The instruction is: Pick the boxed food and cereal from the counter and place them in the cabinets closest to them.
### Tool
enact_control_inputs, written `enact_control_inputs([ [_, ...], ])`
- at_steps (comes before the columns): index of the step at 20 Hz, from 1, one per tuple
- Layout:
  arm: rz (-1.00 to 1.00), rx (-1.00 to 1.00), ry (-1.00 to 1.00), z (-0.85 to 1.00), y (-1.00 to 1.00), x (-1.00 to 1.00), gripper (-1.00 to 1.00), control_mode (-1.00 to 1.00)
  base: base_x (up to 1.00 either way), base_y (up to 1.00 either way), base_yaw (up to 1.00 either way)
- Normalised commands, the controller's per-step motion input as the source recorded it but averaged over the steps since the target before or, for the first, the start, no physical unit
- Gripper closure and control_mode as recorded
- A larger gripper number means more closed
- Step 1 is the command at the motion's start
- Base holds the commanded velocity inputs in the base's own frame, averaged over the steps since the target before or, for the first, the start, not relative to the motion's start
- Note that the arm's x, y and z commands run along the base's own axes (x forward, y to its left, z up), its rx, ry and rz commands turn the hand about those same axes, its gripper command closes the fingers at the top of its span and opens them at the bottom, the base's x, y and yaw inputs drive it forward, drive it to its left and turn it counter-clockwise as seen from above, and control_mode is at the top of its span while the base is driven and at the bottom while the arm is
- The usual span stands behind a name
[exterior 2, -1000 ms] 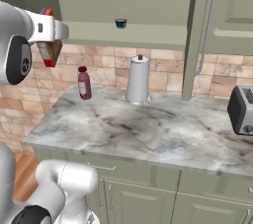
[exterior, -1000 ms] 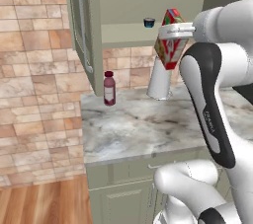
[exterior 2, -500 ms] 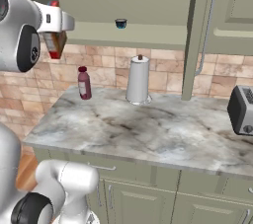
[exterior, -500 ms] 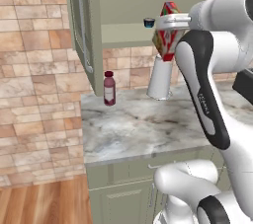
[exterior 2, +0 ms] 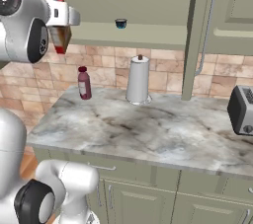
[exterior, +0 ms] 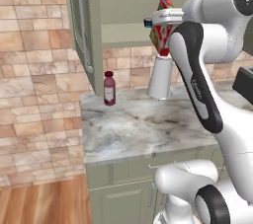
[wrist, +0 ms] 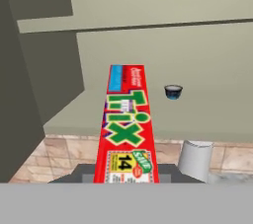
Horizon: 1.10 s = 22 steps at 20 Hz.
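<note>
- Hand view: two-finger gripper clamped on red Trix cereal box; small blue cup on olive-green cabinet shelf.
- Left base view: dark red bottle on marble counter.
- Right base view: silver toaster.

My grey-veined marble counter carries a dark red bottle, a white paper-towel roll and a toaster. The plain green cabinet shelf bears a small dark cup.
</note>
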Motion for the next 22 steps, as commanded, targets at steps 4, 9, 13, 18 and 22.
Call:
enact_control_inputs([
  [4, 0.00, 0.00, 0.00, 0.02, 0.00, 0.35, 1.00, -1.00, 0.00, 0.00, 0.00],
  [9, 0.00, 0.00, 0.00, 0.06, 0.00, 0.37, 1.00, -1.00, 0.00, 0.00, 0.00],
  [13, 0.00, 0.00, 0.00, 0.05, 0.00, 0.39, 1.00, -1.00, 0.00, 0.00, 0.00],
  [18, 0.00, 0.00, 0.00, 0.03, 0.00, 0.38, 1.00, -1.00, 0.00, 0.00, 0.00],
  [22, 0.00, 0.00, 0.00, 0.01, 0.00, 0.41, 1.00, -1.00, 0.00, 0.00, 0.00],
])
